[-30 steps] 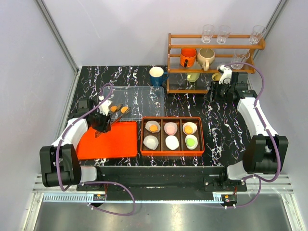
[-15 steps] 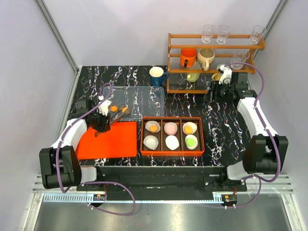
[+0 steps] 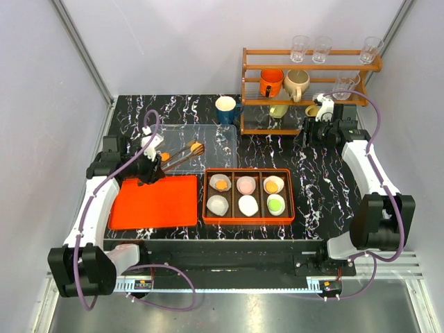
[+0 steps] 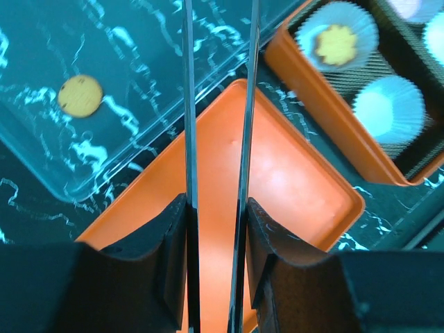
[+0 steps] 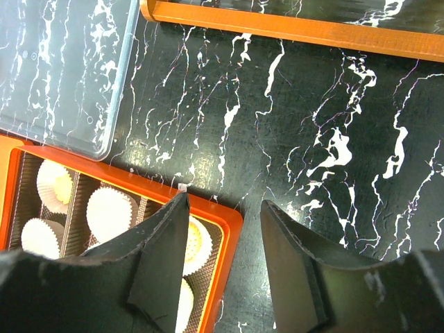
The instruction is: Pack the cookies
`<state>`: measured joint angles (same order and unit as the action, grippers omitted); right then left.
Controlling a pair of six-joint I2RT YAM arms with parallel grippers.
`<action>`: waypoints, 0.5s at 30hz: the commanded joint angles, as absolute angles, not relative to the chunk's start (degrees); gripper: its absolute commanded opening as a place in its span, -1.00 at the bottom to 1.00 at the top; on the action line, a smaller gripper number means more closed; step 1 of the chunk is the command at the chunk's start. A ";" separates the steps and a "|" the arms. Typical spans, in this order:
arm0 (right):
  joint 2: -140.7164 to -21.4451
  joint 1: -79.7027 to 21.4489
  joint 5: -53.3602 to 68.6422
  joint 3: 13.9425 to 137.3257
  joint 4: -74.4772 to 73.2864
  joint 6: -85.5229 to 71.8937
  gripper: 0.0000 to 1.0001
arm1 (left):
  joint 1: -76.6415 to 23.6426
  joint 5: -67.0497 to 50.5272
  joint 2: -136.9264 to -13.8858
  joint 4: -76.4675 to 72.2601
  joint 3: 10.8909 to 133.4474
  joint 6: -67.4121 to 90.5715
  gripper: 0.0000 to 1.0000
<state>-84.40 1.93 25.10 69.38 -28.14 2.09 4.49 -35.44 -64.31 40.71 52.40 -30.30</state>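
My left gripper (image 3: 148, 171) (image 4: 216, 205) is shut on metal tongs (image 3: 177, 159) (image 4: 187, 104). In the top view, an orange cookie (image 3: 197, 147) sits at the tongs' tip, above the clear tray (image 3: 208, 139). Another orange cookie (image 3: 164, 157) (image 4: 80, 96) lies on that tray. The orange box (image 3: 248, 216) (image 4: 305, 104) holds white liners: two with orange cookies (image 3: 220, 184), one with a pink cookie (image 3: 245, 184), one with a green cookie (image 3: 276, 204), two empty. My right gripper (image 5: 222, 201) hangs open and empty over the table beside the box's corner (image 5: 229, 222).
A flat orange lid (image 3: 152, 201) (image 4: 277, 166) lies left of the box, under the left wrist. A wooden shelf (image 3: 305, 83) with mugs and glasses stands at the back right. A blue mug (image 3: 226, 109) is beside it.
The left arm has swung out and the tongs have risen toward the right with one orange cookie taken off the clear tray. The right arm has not moved.
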 commanded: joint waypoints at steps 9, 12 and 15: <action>-84.38 2.20 25.66 70.31 -26.89 2.20 0.09 | -13.77 -40.52 -57.48 46.76 55.63 -32.97 -0.60; -84.37 2.20 25.66 70.31 -26.81 2.20 0.09 | -19.13 -39.20 -57.83 46.58 55.63 -31.04 -0.60; -84.20 2.20 25.58 70.31 -26.98 2.20 0.09 | -24.06 -37.10 -58.53 45.18 55.11 -28.75 -0.60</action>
